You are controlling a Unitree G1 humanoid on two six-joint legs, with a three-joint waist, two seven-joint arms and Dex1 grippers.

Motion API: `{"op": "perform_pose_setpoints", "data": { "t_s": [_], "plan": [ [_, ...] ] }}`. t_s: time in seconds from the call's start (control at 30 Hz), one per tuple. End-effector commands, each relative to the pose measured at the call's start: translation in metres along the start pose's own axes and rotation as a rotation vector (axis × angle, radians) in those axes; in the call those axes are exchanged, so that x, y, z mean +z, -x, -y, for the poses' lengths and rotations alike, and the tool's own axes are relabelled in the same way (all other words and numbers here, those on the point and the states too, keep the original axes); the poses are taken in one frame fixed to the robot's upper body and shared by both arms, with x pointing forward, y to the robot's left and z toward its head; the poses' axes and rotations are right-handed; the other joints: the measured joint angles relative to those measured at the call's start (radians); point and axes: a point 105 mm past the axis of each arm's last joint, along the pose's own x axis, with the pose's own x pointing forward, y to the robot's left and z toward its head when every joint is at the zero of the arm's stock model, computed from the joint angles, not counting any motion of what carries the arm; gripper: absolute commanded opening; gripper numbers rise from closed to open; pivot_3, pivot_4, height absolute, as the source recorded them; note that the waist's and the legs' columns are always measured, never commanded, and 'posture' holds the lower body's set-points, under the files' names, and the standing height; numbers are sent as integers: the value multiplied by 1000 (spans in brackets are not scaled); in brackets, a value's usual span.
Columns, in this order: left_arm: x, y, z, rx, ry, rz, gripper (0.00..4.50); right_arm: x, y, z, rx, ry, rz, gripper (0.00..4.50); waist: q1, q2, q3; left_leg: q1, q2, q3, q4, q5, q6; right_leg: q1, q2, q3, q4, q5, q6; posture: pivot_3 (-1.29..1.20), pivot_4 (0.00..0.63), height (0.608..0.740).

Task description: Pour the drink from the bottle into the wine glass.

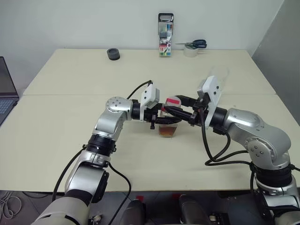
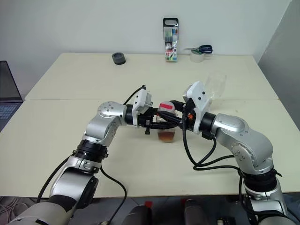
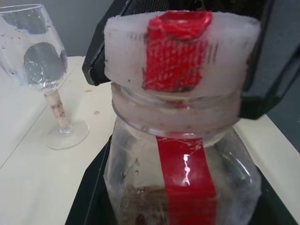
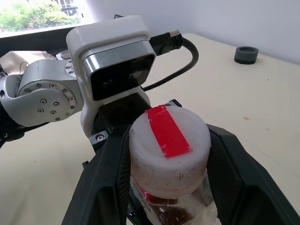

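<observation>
The bottle (image 1: 168,123), small and clear with a red strip down its side, is held upright just above the table between my two arms. My left gripper (image 1: 161,119) is shut on its body from the left. The drink (image 2: 166,136) is an amber layer at the bottle's bottom. My right gripper (image 1: 174,107) reaches in from the right. Its black fingers (image 4: 108,173) are shut on either side of the white cap (image 4: 168,136), which bears a red strip. The wine glass (image 3: 37,51) stands upright and empty, behind my right wrist (image 2: 215,84).
A tall marker pack (image 1: 165,35) stands at the table's far edge. Scissors lie on a tape roll (image 1: 192,47) to its right, and a small black ring (image 1: 113,54) to its left. A laptop (image 1: 5,93) sits past the left edge. The cream table (image 1: 70,140) stretches wide in front.
</observation>
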Motion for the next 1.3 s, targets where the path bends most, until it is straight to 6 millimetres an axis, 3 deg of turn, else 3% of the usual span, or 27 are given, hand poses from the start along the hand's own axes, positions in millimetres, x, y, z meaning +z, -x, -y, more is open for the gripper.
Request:
{"op": "perform_pose_setpoints", "data": {
  "t_s": [0.03, 0.17, 0.37, 0.53, 0.73, 0.9, 1.1, 1.3],
  "plan": [
    [10, -2, 6, -24, -44, 24, 1705, 16, 6, 6, -64, 192, 41, 1873, 0, 0, 0, 0, 0, 0, 0, 0, 0, 0, 0, 0, 0, 0, 0, 0, 150, 740],
    [9, -1, 7, -19, -35, 25, 1691, 16, 8, 6, -83, 324, 42, 1873, 0, 0, 0, 0, 0, 0, 0, 0, 0, 0, 0, 0, 0, 0, 0, 0, 150, 740],
    [7, -1, 9, -14, -25, 29, 1690, 19, 16, 2, -40, -52, 184, 1873, 0, 0, 0, 0, 0, 0, 0, 0, 0, 0, 0, 0, 0, 0, 0, 0, 150, 740],
    [7, -2, 10, -12, -19, 31, 1690, 21, 21, -1, -11, -167, 209, 1873, 0, 0, 0, 0, 0, 0, 0, 0, 0, 0, 0, 0, 0, 0, 0, 0, 150, 740],
    [7, -2, 10, -9, -18, 32, 1680, 9, 18, -7, -18, 37, 78, 1873, 0, 0, 0, 0, 0, 0, 0, -1, 2, 0, 0, 0, 0, 0, 0, 0, 150, 740],
    [7, -2, 10, -8, -20, 33, 1654, 9, 16, -6, -33, 106, 76, 1873, 0, 0, 0, 0, 0, 0, 0, -1, 2, 0, 0, 0, 0, 0, 0, 0, 150, 740],
    [8, -3, 10, -7, -22, 36, 1653, 16, 12, -2, -58, 89, 118, 3908, 0, 0, 0, 0, 0, 0, 0, -1, 2, 0, 0, 0, 0, 0, 0, 0, 150, 740],
    [8, -3, 9, -2, -21, 37, 1653, 14, 12, -2, -61, 78, 112, 3961, 0, 0, 0, 0, 0, 0, 0, -1, 2, 0, 0, 0, 0, 0, 0, 0, 150, 740]
  ]
}}
